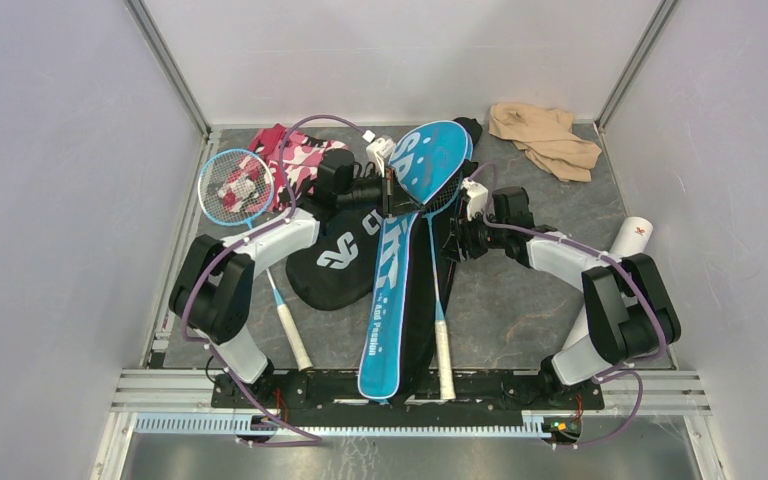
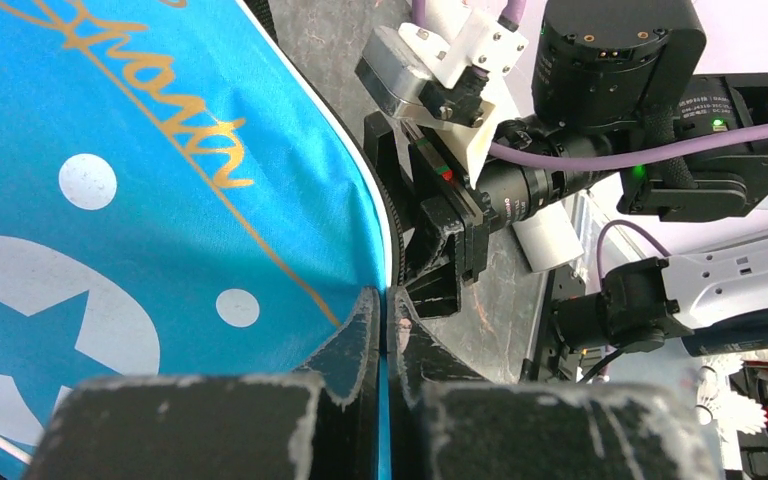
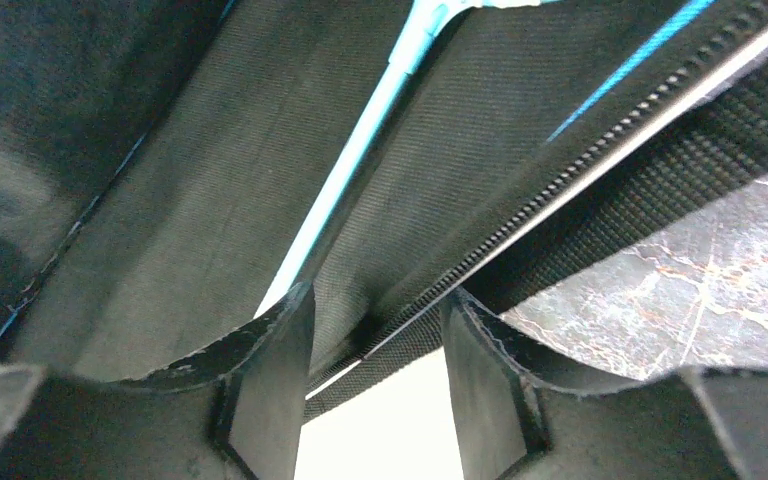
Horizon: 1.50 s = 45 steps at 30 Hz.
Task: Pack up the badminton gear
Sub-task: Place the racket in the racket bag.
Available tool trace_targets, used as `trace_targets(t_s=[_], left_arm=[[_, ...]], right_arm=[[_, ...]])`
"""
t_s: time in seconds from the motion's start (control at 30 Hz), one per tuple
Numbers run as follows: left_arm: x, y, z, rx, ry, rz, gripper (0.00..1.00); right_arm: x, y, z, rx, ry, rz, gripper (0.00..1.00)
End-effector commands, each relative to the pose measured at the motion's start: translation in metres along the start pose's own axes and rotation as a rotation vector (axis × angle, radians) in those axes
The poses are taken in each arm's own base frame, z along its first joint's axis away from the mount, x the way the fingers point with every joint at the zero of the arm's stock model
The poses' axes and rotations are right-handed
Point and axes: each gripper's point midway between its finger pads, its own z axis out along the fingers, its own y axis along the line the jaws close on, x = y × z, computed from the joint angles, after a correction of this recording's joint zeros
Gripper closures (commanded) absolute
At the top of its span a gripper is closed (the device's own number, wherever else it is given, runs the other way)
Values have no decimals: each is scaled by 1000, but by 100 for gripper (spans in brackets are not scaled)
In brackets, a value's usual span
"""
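The blue cover (image 1: 435, 155) — white dots, gold script; pink camouflage cloth (image 1: 295, 160); beige cloth (image 1: 545, 135).

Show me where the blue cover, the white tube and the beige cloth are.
blue cover (image 1: 438, 155): top view, on its wide head.
white tube (image 1: 631, 240): top view, on its far end.
beige cloth (image 1: 545, 135): top view, on its crumpled middle.

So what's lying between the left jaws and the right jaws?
In the top view: the head of the blue SPORT cover, its edge pinched in the left jaws, then the strung head of a racket, near the right jaws.
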Motion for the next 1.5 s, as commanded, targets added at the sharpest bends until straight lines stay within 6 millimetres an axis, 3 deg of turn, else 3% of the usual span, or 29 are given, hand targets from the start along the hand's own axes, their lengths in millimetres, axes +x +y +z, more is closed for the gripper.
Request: trace_targets(t_s=[0.0, 0.2, 0.4, 0.53, 0.63, 0.7, 0.73, 1.1, 1.47], left_arm=[[-18, -20, -2, 82, -57, 14, 98], [-14, -18, 0, 86, -54, 3, 98], [-14, -21, 1, 110, -57, -12, 98], [-14, -19, 0, 106, -64, -21, 98], [-14, -13, -2, 94, -66, -26, 98], [-14, -6, -4, 79, -67, -31, 98], [-14, -2, -5, 66, -67, -33, 98], [-10, 31, 6, -64, 35, -28, 90], [-6, 27, 30, -28, 68, -64, 95]], right_arm=[[-13, 10, 1, -62, -52, -14, 48], [-14, 14, 0, -85, -60, -21, 47], [-11, 10, 12, -93, -40, 19, 49], [-12, 9, 17, -110, -43, 30, 63], [-17, 6, 15, -97, -50, 18, 87], [-22, 3, 7, -72, -63, 9, 99], [-26, 1, 2, -53, -70, -1, 100], [-67, 1, -60, 84, -3, -161, 100], [-100, -7, -121, 260, 3, -292, 100]])
